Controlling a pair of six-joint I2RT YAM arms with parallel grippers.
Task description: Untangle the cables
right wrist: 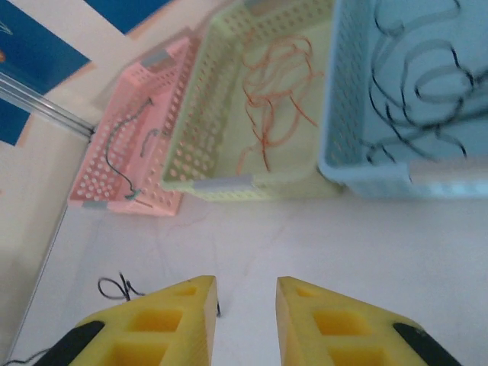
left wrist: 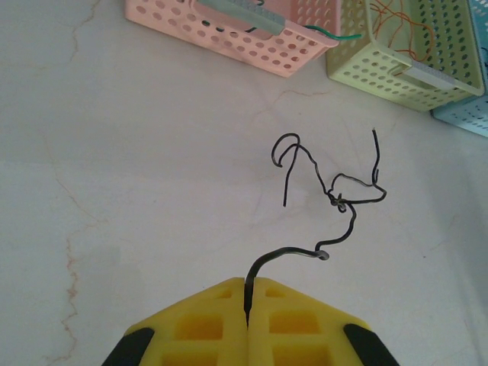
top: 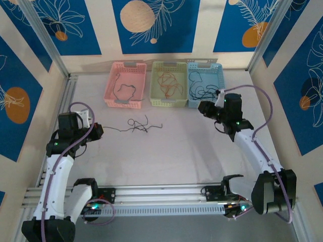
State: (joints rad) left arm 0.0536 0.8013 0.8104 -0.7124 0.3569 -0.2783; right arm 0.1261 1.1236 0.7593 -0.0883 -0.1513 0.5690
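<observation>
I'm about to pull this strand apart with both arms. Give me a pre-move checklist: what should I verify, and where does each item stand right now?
1. Left gripper clamped on the end of the black cable: ok.
2. Right gripper open with nothing in it: ok.
3. Right gripper positioned at the black cable: not ok, it hovers by the blue basket.
4. Black cable free of twists: not ok, it twists together mid-length.
5. Whether the twist holds one strand or several: cannot tell.
</observation>
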